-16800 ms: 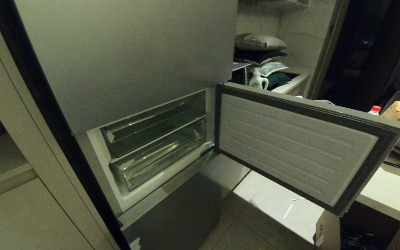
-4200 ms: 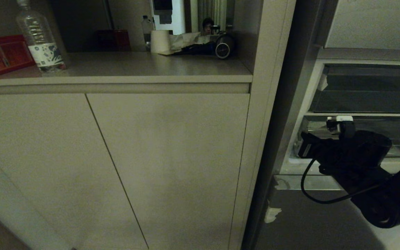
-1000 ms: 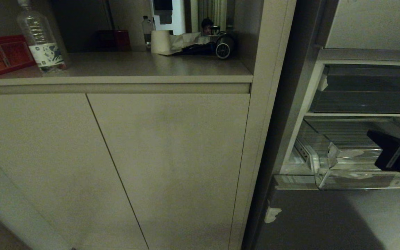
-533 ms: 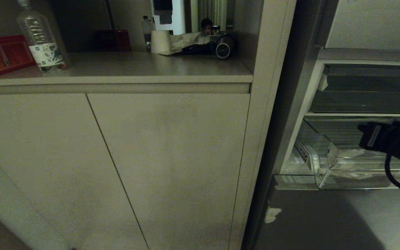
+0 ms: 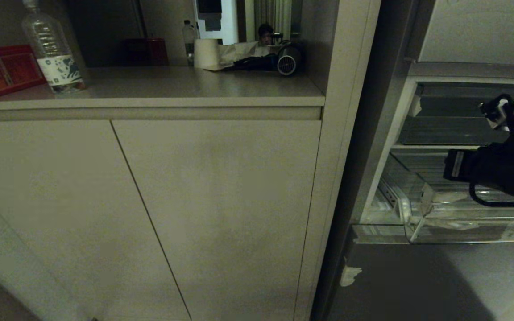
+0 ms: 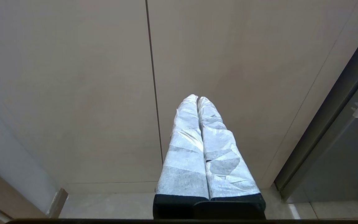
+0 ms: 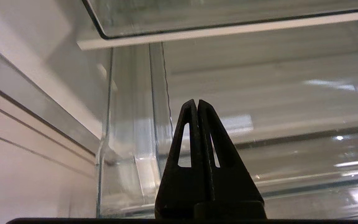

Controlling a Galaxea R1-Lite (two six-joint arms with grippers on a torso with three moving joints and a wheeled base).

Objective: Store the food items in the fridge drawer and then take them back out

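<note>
The fridge drawer (image 5: 417, 214) stands pulled out at the right of the head view, its clear plastic bin jutting from the open compartment. My right arm (image 5: 502, 169) hangs in front of that compartment, above the bin. In the right wrist view my right gripper (image 7: 197, 101) is shut with nothing in it and points at the bin's clear wall (image 7: 129, 124). My left gripper (image 6: 197, 98), its fingers wrapped in white, is shut and empty in front of the cabinet doors (image 6: 104, 77). The food items are out of view.
A second clear bin (image 5: 453, 120) sits pushed in above the drawer. Below is the grey lower panel (image 5: 417, 281) with a white tape scrap (image 5: 350, 275). Left of the fridge, a beige cabinet (image 5: 217, 200) carries a water bottle (image 5: 51, 49), a red box (image 5: 2, 69) and a paper roll (image 5: 205, 52).
My right arm has risen and come left, in front of the open compartment. The drawer has stayed pulled out. The left gripper has moved lower.
</note>
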